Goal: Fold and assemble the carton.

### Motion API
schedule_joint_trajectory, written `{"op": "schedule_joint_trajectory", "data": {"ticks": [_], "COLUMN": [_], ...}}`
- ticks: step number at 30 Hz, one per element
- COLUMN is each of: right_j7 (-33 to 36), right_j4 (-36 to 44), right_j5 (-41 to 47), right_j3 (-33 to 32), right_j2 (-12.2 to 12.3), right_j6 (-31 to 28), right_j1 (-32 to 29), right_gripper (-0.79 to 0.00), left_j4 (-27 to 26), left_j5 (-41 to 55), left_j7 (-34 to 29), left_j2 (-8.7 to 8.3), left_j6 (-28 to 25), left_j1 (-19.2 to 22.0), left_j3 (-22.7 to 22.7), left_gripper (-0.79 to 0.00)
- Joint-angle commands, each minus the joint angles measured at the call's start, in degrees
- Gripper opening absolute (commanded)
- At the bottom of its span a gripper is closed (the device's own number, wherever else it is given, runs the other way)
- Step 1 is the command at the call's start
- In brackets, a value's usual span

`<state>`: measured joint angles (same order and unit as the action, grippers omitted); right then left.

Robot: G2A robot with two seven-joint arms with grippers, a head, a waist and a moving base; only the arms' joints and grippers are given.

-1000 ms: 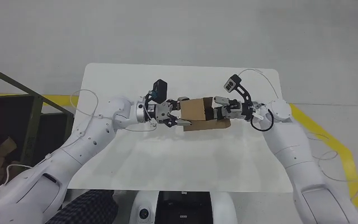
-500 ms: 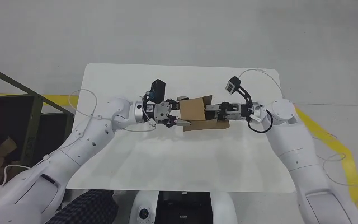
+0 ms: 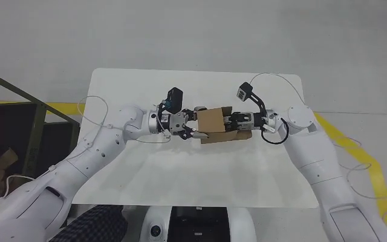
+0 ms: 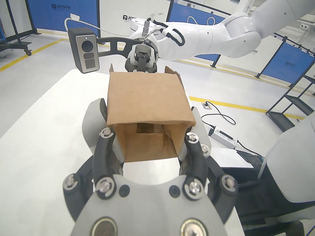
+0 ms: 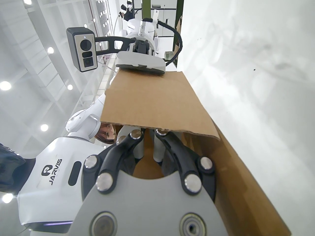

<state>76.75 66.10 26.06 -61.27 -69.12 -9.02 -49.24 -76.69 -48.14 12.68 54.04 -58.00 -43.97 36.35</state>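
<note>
- Brown cardboard, the carton (image 3: pixel 211 120) is in the air on its side, above about the middle of the counter (image 3: pixel 181 175), roughly even between its left and right edges. It is held between the two grippers. It hangs well above the surface.
- Its body is opened into a square sleeve, so the first shaping looks done.
- The end facing the left gripper (image 3: pixel 193 126) is open, with no flap folded across it.
- At the other end the flaps look partly turned in, with a gap showing through, and two stick out past the edge.
- One long flap (image 3: pixel 225 136) lies flat on the side toward the counter's near edge.
- The left gripper's fingers (image 4: pixel 196 124) are spread wide and press the outer side walls of the open end, clasping the carton.
- The right gripper (image 5: pixel 147 138) has its fingers (image 5: pixel 138 148) close together, pinching a cardboard panel at the opposite end.
- On this showing, both ends have yet to be closed and tucked; the task seems near halfway at most.
</note>
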Motion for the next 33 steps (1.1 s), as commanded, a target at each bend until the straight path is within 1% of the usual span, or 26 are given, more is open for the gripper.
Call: {"op": "schedule_joint_trajectory", "data": {"ticks": [1, 19, 26, 33], "right_j7": [-0.1, -0.4, -0.6, -1.1], "right_j4": [0.0, -0.6, -1.3, 0.8], "right_j5": [0.2, 1.3, 1.0, 1.5], "right_j3": [0.3, 4.1, 1.9, -0.5], "right_j2": [-0.1, -1.0, -0.2, 0.6], "right_j6": [0.0, -0.8, -1.1, -0.9], "right_j1": [0.1, 1.4, 0.9, -0.9], "right_gripper": [-0.785, -0.785, -0.785, -0.785], "left_j4": [0.0, -0.4, -0.3, -0.4], "left_j5": [0.2, 1.4, 1.8, 2.5], "left_j7": [-0.2, -1.3, -1.3, -1.5], "left_j2": [0.05, 0.36, 0.22, 0.08], "left_j6": [0.0, 0.0, 0.0, 0.0], "left_j1": [0.1, 0.8, 0.7, 0.5], "left_j3": [-0.2, -1.1, -0.9, -1.0], "left_gripper": [-0.265, -0.259, -0.268, -0.271]}}
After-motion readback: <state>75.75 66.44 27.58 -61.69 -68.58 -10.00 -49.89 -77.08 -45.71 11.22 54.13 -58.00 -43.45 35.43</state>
